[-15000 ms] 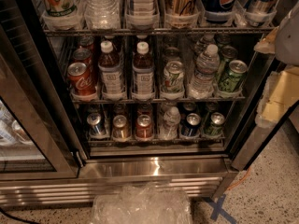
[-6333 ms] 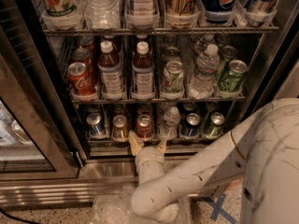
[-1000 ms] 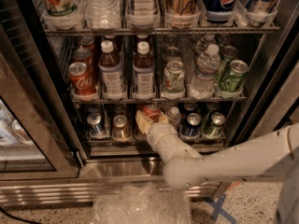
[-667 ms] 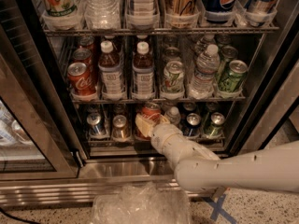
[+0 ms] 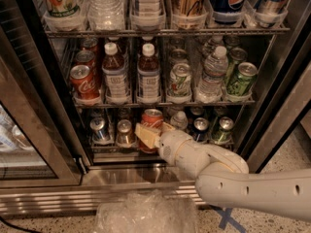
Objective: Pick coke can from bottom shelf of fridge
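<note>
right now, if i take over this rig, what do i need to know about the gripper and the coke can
Gripper: inside the fridge at the bottom shelf, fingers on either side of the coke can, apparently shut on it.
Coke can: mid-shelf, between a gold-brown can on its left and a small clear bottle on its right. Its top sits higher than theirs.
Done: reach and grasp, as far as can be seen.
Left: draw the can out past the front rail, clear of its neighbours. It is not yet out of the fridge.
</note>
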{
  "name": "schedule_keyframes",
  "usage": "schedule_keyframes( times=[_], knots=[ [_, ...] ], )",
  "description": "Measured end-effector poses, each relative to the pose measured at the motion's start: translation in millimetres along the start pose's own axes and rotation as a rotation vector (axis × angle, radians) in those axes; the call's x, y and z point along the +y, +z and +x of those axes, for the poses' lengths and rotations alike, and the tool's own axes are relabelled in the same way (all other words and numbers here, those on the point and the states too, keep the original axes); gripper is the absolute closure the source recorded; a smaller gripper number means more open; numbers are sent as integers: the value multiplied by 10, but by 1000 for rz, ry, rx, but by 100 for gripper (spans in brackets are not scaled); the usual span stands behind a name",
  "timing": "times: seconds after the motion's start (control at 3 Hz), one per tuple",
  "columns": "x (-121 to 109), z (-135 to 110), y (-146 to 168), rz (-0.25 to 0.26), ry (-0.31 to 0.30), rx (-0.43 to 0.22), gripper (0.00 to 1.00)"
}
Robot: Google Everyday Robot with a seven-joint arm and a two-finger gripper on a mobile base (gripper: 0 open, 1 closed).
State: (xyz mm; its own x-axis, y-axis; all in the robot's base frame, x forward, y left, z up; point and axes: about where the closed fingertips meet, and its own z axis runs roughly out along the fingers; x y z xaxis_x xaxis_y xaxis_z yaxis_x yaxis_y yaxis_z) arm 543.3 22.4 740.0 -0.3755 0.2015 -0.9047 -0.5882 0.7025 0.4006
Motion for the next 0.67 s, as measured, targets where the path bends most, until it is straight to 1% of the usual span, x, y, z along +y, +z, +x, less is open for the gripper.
schedule_keyframes(
  times=[0.33, 0.67],
  knots=[
    [276, -164, -135, -96, 17, -11, 100],
    [345, -148, -133, -118, 48, 2, 100]
  ],
)
